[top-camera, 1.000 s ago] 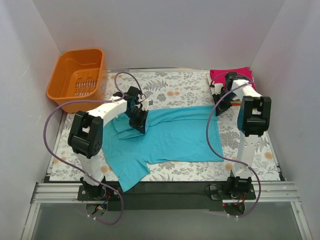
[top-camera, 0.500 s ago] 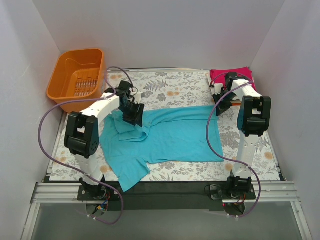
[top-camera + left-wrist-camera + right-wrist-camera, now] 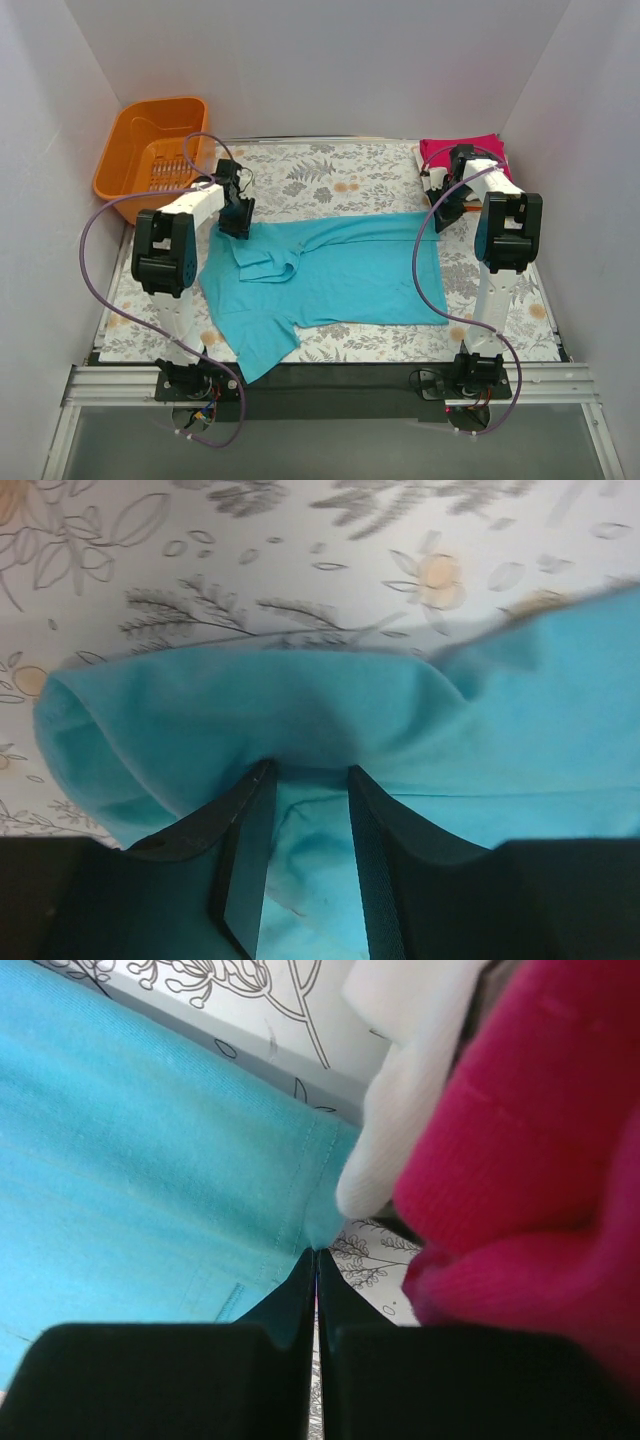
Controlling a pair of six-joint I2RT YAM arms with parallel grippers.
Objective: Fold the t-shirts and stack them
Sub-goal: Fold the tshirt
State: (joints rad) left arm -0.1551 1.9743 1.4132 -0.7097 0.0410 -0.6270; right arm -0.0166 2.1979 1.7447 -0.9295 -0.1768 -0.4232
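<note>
Slippage is the main worry: the teal t-shirt [image 3: 340, 275] lies spread sideways on the desk [image 3: 350, 180], and its near sleeve reaches over the desk's near edge, so a pull from the far side could drag that loose weight askew and spoil the fold. The cloth is a thin, limp knit with a fine ribbed grain and stitched hems; it puckers readily, as the wrinkled flap by the collar shows. At the far left corner the left tool [image 3: 310, 772] has its jaws apart, a rounded roll of teal cloth bulging over the tips and more in the gap; closing there would likely catch two layers instead of one. At the far right corner the right tool [image 3: 316, 1252] has its jaws pressed together right at the hem; whether any cloth is caught I cannot tell, and a thin pinch would slip out under tension. Just beyond sits the folded stack, a plush magenta t-shirt [image 3: 520, 1160] with a white t-shirt [image 3: 400, 1090] showing at its side; a careless swing could topple it. Farthest left stands a rigid orange basket [image 3: 150, 150] with a slotted floor
</note>
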